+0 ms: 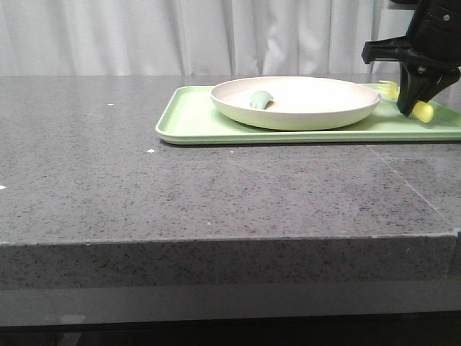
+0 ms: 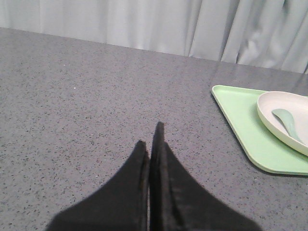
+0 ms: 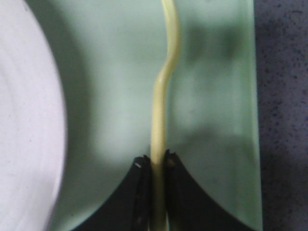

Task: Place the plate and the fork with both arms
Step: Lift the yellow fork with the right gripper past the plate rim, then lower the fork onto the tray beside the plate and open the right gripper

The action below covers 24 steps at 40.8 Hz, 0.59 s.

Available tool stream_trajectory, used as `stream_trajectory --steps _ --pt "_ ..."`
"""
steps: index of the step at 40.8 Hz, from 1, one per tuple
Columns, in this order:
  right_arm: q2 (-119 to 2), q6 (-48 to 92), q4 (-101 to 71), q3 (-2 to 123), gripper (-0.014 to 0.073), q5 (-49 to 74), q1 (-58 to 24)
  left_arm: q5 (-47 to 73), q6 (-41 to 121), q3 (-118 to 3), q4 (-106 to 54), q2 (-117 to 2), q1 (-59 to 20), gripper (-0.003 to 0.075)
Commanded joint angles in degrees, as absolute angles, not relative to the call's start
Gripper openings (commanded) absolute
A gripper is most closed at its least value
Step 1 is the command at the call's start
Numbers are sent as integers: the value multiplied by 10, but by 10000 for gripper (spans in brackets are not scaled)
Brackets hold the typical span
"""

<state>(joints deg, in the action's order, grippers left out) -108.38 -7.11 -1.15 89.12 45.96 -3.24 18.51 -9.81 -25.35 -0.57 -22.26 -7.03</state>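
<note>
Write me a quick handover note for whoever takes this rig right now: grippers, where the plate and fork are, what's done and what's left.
Right gripper: shut on the fork, holding it by the handle over the green tray, right of the plate.
Left gripper: shut, empty, over bare countertop left of the tray.
Plate: already on the tray, with a small grey-green utensil lying in it.
Done: plate placed, fork gripped.
Left: set the fork on the tray beside the plate, open the right gripper, pull back. I cannot tell whether the fork touches the tray yet.
</note>
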Motion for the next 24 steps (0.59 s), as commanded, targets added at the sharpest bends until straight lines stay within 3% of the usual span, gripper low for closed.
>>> stream_trajectory --steps 1,19,24 --pt "-1056 -64 -4 910 27 448 -26 139 -99 -270 -5 -225 -70 -18" --pt "-1050 -64 -4 910 339 457 -17 139 -99 -270 -5 -225 -70 -18" --pt "-1032 -64 -4 910 362 458 -17 139 -99 -270 -5 -225 -70 -18"
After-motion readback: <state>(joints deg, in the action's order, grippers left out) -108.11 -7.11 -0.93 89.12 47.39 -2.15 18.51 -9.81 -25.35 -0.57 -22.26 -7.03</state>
